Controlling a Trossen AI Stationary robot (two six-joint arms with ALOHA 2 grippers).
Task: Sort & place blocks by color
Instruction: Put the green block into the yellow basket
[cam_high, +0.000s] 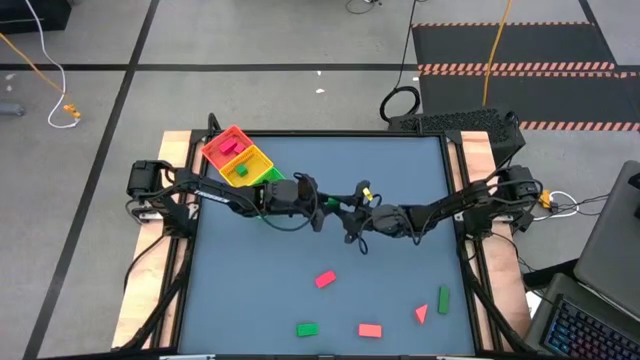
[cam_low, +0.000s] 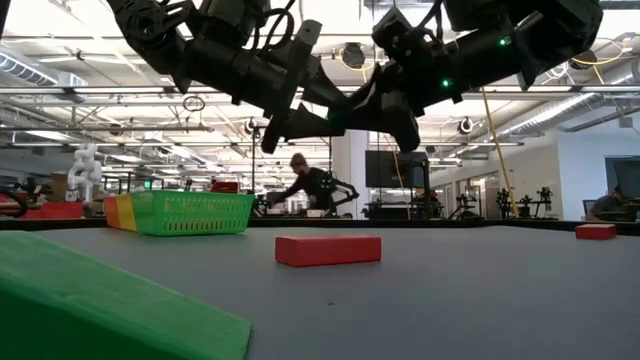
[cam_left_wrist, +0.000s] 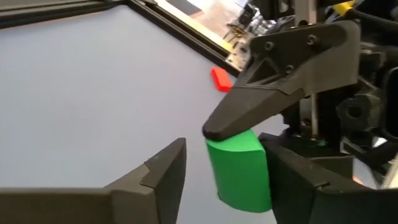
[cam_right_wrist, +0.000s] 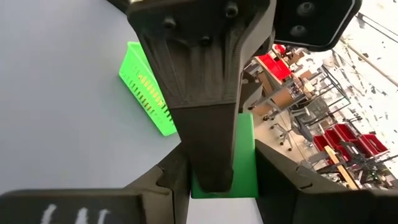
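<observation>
Right gripper (cam_right_wrist: 214, 180) clamps a green block (cam_left_wrist: 239, 168) mid-table; left gripper (cam_left_wrist: 230, 171) brackets it, grip uncertain; no legible writing.

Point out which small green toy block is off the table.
The green block gripped in midair between both grippers; two other green blocks lie on the table, and another is in the yellow basket.

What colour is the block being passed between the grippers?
Green; the block shows best in the left wrist view.
</observation>
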